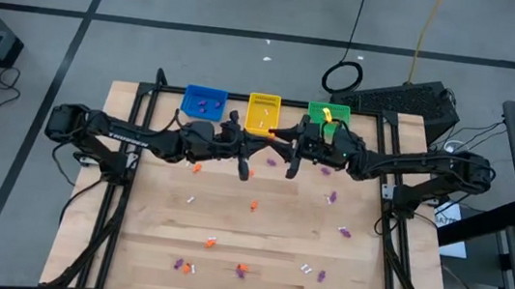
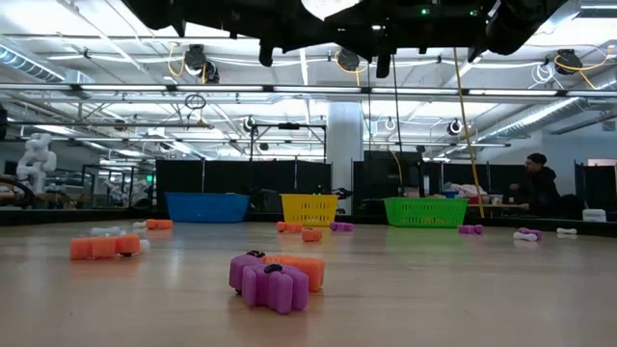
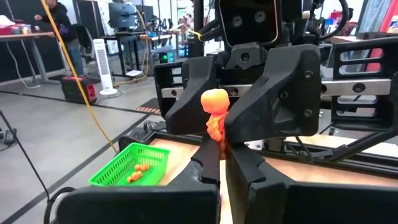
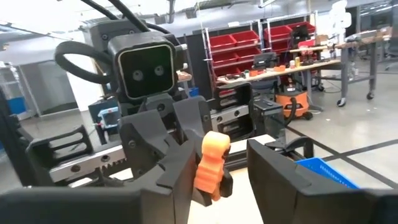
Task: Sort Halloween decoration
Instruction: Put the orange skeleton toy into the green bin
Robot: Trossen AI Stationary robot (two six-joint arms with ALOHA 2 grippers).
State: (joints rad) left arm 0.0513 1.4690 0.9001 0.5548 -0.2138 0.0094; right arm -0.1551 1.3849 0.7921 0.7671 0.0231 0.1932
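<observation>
**Purple trinket up front, orange one aloft in my left gripper**

Closest to the low camera lay a purple trinket (image 2: 270, 284) by the tabletop's (image 1: 257, 232) near edge, touching an orange piece (image 2: 301, 270) behind it. My left gripper (image 3: 217, 165) was clenched on an orange trinket (image 3: 214, 115), held in the air above the far-middle of the tabletop, just before the yellow basket (image 1: 263, 109). My right gripper (image 4: 230, 180) faced it, fingers spread on either side of that trinket. Other trinkets lay scattered across the wood.

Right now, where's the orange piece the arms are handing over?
The orange trinket is held up between the left gripper and right gripper, which meet mid-air above the table's far middle, in front of the yellow basket.
</observation>
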